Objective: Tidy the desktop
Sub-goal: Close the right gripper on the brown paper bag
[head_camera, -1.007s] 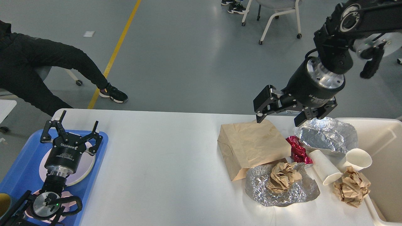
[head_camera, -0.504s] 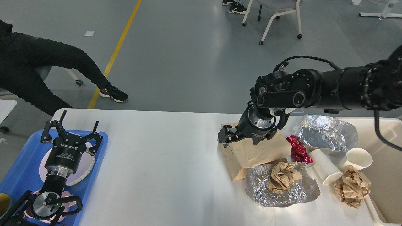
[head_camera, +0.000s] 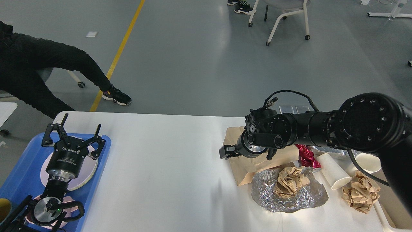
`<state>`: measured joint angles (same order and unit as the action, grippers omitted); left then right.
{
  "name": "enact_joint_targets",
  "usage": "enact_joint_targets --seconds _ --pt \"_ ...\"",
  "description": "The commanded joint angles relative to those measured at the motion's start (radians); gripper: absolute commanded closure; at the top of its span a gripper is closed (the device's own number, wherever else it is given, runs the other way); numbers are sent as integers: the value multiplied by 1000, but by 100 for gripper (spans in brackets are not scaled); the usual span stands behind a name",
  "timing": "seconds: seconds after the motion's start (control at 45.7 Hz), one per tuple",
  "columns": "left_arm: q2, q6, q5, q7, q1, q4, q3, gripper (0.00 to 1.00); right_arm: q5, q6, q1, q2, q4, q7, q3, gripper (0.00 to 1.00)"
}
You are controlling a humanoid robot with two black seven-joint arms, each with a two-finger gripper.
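Observation:
The white desktop [head_camera: 161,167] carries a pile of litter on its right side. A brown paper bag [head_camera: 254,162] lies flat, with a red wrapper [head_camera: 305,156] beside it. In front, a sheet of foil [head_camera: 302,199] holds a crumpled brown paper ball [head_camera: 289,180]. A tipped white cup [head_camera: 333,175], a second cup [head_camera: 368,161] and another paper ball [head_camera: 360,191] lie further right. My right gripper [head_camera: 225,151] sits low at the bag's left edge; its fingers show too dark to separate. My left gripper [head_camera: 73,135] hangs open and empty over the blue tray [head_camera: 19,174].
A pale plate [head_camera: 87,170] lies on the tray under my left arm. A beige bin [head_camera: 384,211] stands at the right table edge, mostly hidden by my right arm. A seated person [head_camera: 48,71] is beyond the far left corner, a wheeled chair [head_camera: 283,16] further back.
My right arm has swung down and left, from high above the foil to the bag's left edge. The left arm and the litter have not moved.

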<state>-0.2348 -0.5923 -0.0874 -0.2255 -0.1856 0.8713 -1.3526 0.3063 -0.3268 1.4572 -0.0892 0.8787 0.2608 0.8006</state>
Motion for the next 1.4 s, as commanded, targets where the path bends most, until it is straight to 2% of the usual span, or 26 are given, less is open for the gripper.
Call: enact_joint_targets --seconds 0.0,0.219,0.328,0.372,0.438,0.613,1.204,1.379 --pt "0 0 0 0 0 0 0 4 42 20 -44 -15 -9 0 2 0" --pt "0 0 0 0 0 0 0 4 74 48 -153 -55 -119 0 2 3" --pt "0 0 0 0 0 0 1 4 74 74 -167 -60 -127 0 3 11" --pt "0 0 0 0 0 0 1 4 74 81 -167 -60 -127 0 3 18" --pt "0 0 0 0 0 0 0 4 73 88 -166 -60 -126 0 3 35" --pt "0 0 0 0 0 0 0 4 62 86 -166 -61 -118 3 -1 100" --pt "0 0 0 0 0 0 1 4 24 104 -150 -57 -112 11 -6 100" --pt "0 0 0 0 0 0 0 4 -71 95 -80 -32 -52 9 -6 100"
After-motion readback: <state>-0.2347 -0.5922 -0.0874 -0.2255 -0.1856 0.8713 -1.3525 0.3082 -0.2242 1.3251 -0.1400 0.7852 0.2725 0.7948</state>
